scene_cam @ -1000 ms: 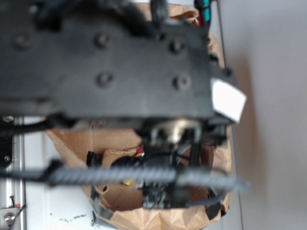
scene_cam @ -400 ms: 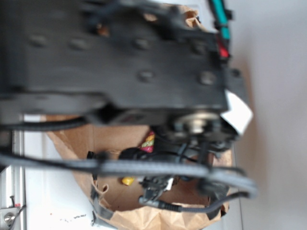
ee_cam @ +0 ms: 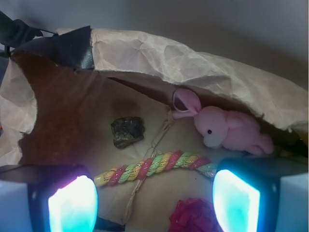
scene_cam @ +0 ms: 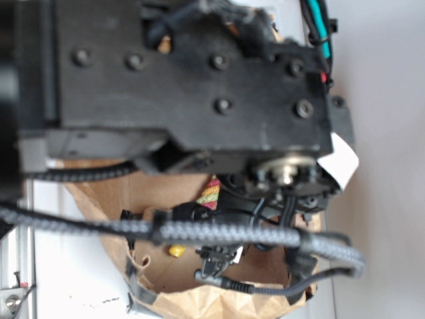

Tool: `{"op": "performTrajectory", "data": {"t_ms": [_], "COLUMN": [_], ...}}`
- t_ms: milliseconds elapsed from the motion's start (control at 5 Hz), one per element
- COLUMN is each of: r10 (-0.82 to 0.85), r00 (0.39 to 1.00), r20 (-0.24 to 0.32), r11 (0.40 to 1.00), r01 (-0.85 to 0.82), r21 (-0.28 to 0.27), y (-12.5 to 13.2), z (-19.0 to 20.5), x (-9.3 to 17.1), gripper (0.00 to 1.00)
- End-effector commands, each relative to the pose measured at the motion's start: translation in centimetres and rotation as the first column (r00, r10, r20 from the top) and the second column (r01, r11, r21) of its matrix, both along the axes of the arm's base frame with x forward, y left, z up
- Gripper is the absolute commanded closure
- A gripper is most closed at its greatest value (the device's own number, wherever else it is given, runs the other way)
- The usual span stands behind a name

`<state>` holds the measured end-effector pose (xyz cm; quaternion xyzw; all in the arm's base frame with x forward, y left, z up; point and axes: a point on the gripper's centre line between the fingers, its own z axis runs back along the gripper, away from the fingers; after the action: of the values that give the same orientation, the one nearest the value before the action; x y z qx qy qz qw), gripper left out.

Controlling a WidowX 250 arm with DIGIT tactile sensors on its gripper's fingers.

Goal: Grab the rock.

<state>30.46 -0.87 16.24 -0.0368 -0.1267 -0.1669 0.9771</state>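
A matte black arm housing (scene_cam: pixel 192 93) is showing round screw heads, with a braided grey cable (scene_cam: pixel 219 232) looping below it toward 6 o'clock, a teal cable (scene_cam: pixel 317 26) at 1 o'clock, a white label (scene_cam: pixel 340 163) at 3 o'clock, and 2 glowing gripper pads (ee_cam: pixel 72 205) in the wrist view.

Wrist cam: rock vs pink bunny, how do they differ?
The rock is dark, rough and angular; the pink bunny is pale pink, soft and rounded. The rock is the smaller of the two. The rock sits alone left of centre; the bunny lies on its side against the paper bag wall at right. Both rest inside the bag, beyond the open gripper.
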Motion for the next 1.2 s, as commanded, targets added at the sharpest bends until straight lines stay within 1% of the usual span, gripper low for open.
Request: {"op": "performTrajectory", "data": {"t_ms": [0,200,400,600,1000], "r10": [0.008,-0.179,-0.259,-0.329,-0.376], "r00": [0.998,0.982,0.965,0.943,0.926], "r20": [0.06,0.058,0.05,0.055,0.028], "r11": [1.0,0.984,0.966,0.944,0.923], "r01": [-0.008,0.177,0.258,0.328,0.372], "r21": [0.004,0.029,0.029,0.029,0.101], "y": [0.3,0.3,0.6,0.7,-0.4], "z": [1.9,0.5,0.4,0.4,-2.5], "x": [0.7,-0.8,-2.1,-2.4,-1.2], "gripper": [0.0,0.0,0.0,0.0,0.0]}}
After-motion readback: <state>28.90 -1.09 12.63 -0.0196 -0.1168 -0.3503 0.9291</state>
